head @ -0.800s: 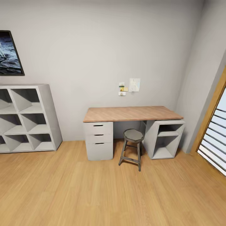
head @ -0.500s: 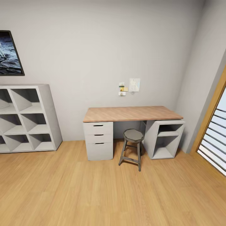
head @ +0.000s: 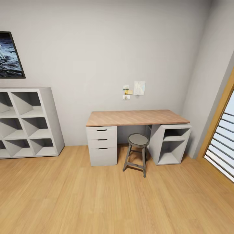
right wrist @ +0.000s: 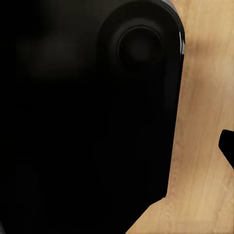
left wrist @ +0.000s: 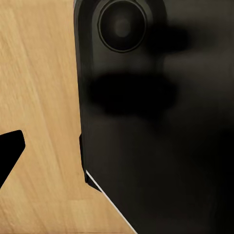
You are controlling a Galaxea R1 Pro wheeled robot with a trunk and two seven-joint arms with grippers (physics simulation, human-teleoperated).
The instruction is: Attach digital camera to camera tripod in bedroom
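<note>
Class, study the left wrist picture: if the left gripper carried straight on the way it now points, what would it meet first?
Most likely the light wood floor, the surface lying ahead beside the robot's black body. Depth is unclear, so how far off cannot be told.

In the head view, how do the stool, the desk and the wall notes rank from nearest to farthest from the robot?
1. Stool, on the floor, frontmost.
2. Desk, behind the stool, against the wall.
3. Notes, on the wall above the desk.
</note>
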